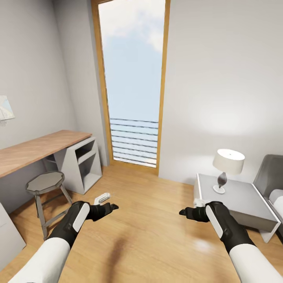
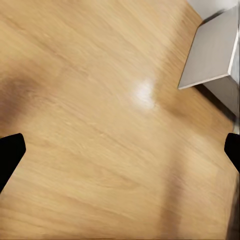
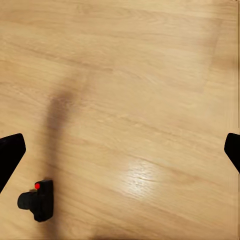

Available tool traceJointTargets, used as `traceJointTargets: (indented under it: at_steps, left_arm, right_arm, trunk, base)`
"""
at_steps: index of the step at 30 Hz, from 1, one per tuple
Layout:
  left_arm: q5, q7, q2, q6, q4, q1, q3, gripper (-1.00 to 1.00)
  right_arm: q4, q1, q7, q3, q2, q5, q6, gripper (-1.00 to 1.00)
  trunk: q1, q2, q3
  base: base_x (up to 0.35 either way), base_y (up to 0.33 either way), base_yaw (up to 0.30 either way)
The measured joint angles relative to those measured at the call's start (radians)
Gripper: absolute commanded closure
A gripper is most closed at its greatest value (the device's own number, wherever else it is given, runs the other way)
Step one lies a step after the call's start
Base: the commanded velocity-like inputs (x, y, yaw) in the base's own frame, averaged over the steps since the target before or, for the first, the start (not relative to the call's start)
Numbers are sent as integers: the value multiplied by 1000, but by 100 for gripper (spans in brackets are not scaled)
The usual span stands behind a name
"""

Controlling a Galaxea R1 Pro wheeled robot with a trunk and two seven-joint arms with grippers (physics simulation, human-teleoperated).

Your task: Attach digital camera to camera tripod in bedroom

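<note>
The digital camera (image 3: 37,200), small and black with a red button on top, lies on the light wood floor (image 3: 140,100) in the right wrist view, apart from the fingers. The camera tripod is out of view. My left gripper (image 1: 109,207) and right gripper (image 1: 184,212) hover over the floor in front of me, pointing toward each other. Both are open and hold nothing; their black fingertips (image 2: 10,152) (image 3: 10,152) sit at the far edges of the wrist views.
I face a tall wood-framed window (image 1: 133,82) in the bedroom. A wood-topped white desk (image 1: 43,147) and grey stool (image 1: 45,182) stand at left. At right are a grey nightstand (image 1: 251,208) with a lamp (image 1: 227,165) and a grey bed (image 1: 273,177).
</note>
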Motion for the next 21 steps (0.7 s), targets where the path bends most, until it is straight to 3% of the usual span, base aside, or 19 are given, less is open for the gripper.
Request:
traceJointTargets:
  at_steps: [15,21]
  left_arm:
    - [-1,-2,-4,-7,6,0,-4,-100]
    - [0,3,-8,-69,12,0,-6,-100]
  right_arm:
    - [1,0,5,-1,1,4,-2,-100]
    - [1,0,6,-1,0,0,-1,-100]
  trunk:
    - [58,-105,-47]
    - [81,-147,-66]
  base:
    - [0,0,0]
    - [0,0,0]
